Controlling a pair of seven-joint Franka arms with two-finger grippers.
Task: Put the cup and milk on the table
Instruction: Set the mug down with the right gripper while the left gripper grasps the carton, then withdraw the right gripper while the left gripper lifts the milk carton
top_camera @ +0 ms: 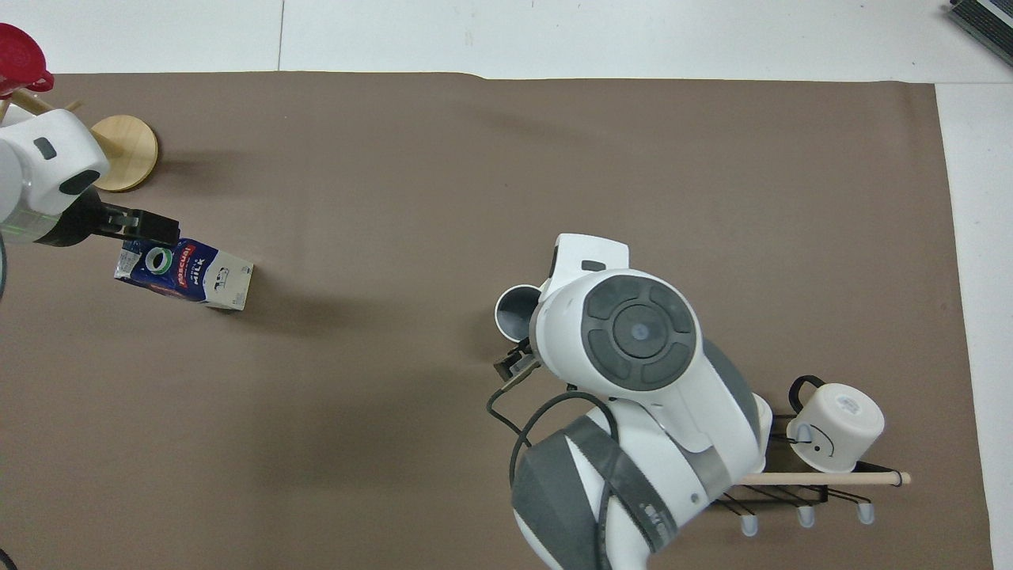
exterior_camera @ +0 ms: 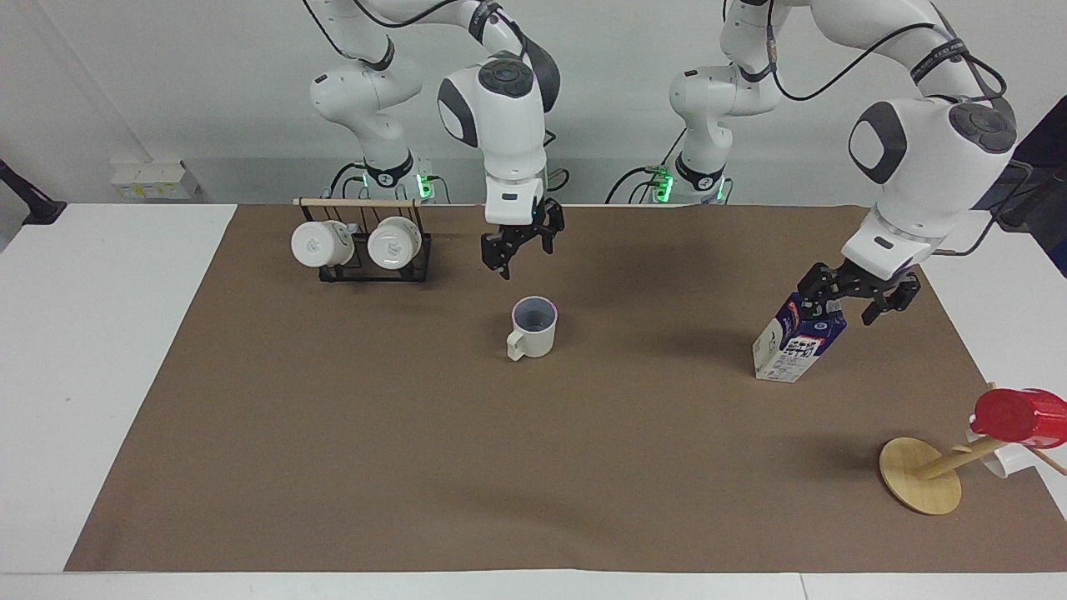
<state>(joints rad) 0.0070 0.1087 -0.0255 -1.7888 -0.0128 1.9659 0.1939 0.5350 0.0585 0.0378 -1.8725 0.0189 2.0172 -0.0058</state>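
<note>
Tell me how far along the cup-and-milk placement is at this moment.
Cup looks done: it stands upright on the table, and the right gripper hangs open above it. The milk is not yet in hand: the carton stands upright on the sheet with the open left gripper at its top. What is left is setting the carton properly.
</note>
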